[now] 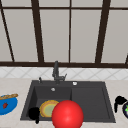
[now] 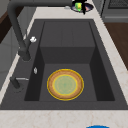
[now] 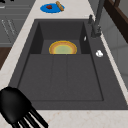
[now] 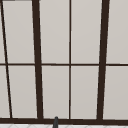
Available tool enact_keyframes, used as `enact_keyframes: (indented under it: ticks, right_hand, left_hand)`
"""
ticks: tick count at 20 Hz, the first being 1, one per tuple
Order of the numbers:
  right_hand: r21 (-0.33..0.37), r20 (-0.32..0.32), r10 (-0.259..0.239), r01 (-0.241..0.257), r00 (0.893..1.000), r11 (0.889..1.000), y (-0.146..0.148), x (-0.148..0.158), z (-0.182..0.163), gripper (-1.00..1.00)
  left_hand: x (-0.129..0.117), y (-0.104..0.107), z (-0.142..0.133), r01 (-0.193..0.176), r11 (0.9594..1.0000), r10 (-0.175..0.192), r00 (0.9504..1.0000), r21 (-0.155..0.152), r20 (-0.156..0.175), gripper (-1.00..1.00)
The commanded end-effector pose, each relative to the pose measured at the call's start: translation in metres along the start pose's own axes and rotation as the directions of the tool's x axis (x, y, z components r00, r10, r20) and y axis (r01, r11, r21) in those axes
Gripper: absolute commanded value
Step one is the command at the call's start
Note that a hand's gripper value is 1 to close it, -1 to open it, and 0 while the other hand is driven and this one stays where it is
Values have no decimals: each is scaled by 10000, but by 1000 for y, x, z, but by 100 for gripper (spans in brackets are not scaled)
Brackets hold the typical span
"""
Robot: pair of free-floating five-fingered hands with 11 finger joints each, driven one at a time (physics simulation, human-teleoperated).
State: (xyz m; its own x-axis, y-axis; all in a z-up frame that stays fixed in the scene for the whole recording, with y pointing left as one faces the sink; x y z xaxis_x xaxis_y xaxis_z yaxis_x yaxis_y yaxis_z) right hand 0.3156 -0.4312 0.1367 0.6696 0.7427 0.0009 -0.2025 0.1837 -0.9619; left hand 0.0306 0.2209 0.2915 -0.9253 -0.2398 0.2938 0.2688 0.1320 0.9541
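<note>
Half the plate (image 1: 47,108) (ball-hidden (image 1: 67,115))

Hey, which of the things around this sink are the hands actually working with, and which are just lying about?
In hand: left hand by the yellow-rimmed round plate in the dark sink basin; right hand by the dark plate.
Lying about: blue plate, red ball, black faucet.

- I see a wide window (image 1: 70,32) with dark brown bars behind the sink, its panes a flat pale grey.
- Under it runs a strip of pale tiled wall (image 1: 25,73).
- The countertop (image 1: 15,86) is light, marbled stone.
- From the left side I make out brown wooden floor (image 2: 117,35).
</note>
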Motion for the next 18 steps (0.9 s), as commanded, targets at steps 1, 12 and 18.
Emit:
enact_keyframes:
  ticks: [1, 12, 18]
  right_hand:
    - [498, 178, -263, 254, 9995, 9984, -4, -14, -14, -100]
    - [923, 390, -817, 778, 9959, 9927, -15, -51, -55, -100]
    - [1244, 472, -1253, 1187, 9910, 9851, -20, -79, -80, -100]
  left_hand:
    - [0, 0, 0, 0, 10000, 0, 10000, 0, 0, 0]
    - [0, 0, 0, 0, 10000, 0, 10000, 0, 0, 0]
    - [0, 0, 0, 0, 10000, 0, 10000, 0, 0, 0]
